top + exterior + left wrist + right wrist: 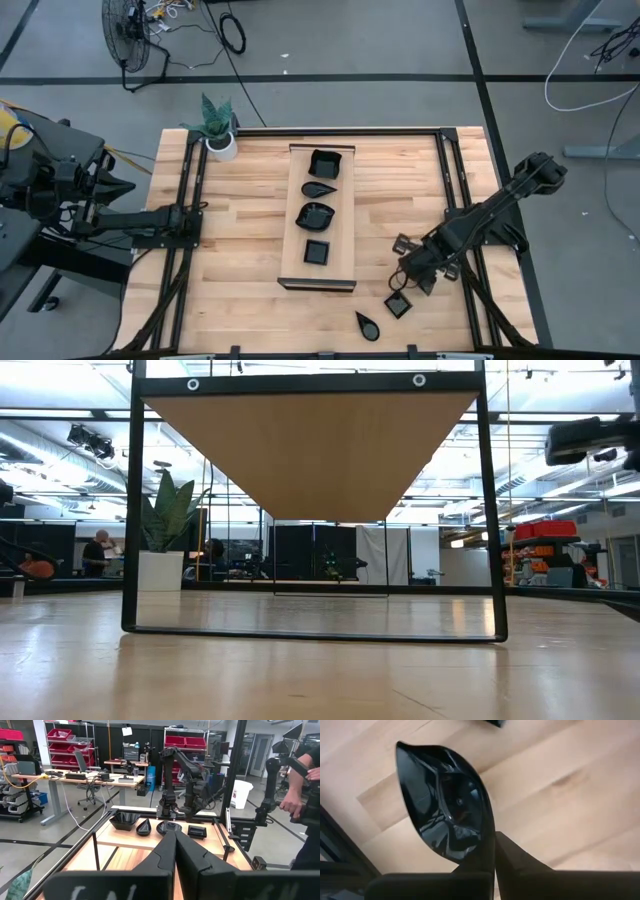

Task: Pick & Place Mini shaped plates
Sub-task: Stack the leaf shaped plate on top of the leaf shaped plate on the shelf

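At the desk's [240, 200] right front, the right gripper [408, 270] has its fingers shut on a leaf-shaped plate [447, 805], gripped by its rim. Pick step appears complete; the next move calls for lifting it clear toward the wooden board [296, 215], which holds four plates. Two loose plates [398, 305] lie nearby. Left gripper [195, 210], fingers shut and empty, waits left.

Black plates, seven counted. Four on one wooden board [342, 215]: a wavy bowl [325, 163], teardrop [320, 188], leaf [315, 214], square [317, 252]. Two loose on the counter [240, 260] just beside the right end effector [412, 272]: square [398, 305], teardrop [367, 325]. One plate [445, 805] between its fingers. One potted plant [219, 128]. Two arms.
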Controlling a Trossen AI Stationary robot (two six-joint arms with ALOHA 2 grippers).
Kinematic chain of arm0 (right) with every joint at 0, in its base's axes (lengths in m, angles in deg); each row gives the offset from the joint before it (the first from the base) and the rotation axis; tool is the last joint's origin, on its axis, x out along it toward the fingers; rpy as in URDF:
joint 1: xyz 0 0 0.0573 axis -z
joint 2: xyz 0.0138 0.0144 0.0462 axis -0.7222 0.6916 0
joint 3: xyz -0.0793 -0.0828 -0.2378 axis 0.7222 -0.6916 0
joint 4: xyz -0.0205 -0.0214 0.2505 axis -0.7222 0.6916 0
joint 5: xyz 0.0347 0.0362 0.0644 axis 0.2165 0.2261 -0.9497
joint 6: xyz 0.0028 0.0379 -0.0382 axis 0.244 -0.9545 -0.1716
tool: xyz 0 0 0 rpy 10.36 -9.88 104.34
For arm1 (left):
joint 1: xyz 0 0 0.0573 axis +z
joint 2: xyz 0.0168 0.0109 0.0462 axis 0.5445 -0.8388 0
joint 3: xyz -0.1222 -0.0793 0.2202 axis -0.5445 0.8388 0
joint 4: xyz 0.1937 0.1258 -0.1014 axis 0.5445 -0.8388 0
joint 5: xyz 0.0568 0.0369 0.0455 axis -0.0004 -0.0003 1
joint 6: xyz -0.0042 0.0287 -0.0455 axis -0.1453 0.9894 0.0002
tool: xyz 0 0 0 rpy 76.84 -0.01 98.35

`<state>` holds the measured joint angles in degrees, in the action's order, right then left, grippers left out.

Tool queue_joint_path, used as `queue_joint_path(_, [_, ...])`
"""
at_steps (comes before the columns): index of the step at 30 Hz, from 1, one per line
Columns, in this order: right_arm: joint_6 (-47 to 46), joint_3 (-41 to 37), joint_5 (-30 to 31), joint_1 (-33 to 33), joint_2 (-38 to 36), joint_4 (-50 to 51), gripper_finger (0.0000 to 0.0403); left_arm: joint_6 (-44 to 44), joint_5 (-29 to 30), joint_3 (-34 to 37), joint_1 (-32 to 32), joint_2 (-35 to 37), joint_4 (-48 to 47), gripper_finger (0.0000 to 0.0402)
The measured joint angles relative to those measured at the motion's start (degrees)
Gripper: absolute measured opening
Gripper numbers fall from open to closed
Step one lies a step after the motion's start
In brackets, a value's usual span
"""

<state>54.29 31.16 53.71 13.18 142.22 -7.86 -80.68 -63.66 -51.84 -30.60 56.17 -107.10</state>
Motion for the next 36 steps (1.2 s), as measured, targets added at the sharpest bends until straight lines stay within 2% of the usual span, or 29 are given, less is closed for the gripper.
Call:
queue_joint_path(7, [-8.59, 1.62, -0.02, 3.77, -4.47, 4.02, 0.0003, 0.00, -0.01, 0.01, 0.00, -0.02, 0.01, 0.0014])
queue_joint_path(11, [-16.01, 6.40, -0.08, 6.83, -5.42, 7.09, 0.0002, 0.00, 0.01, 0.00, 0.00, -0.02, 0.02, 0.0014])
queue_joint_path(18, [-26.48, 15.50, -0.02, 14.85, -5.80, 6.42, 0.0002, 0.02, 0.00, 0.02, 0.00, -0.01, 0.00, 0.0014])
queue_joint_path(27, [-30.74, 25.13, -0.02, 24.97, -4.82, 4.65, 0.0002, 0.00, -0.01, 0.02, 0.00, -0.02, 0.00, 0.0014])
queue_joint_path(36, [-34.61, 32.24, -1.86, 31.94, 1.54, 4.82, 0.0002, 0.00, 0.01, 0.00, 0.00, -0.02, 0.00, 0.0014])
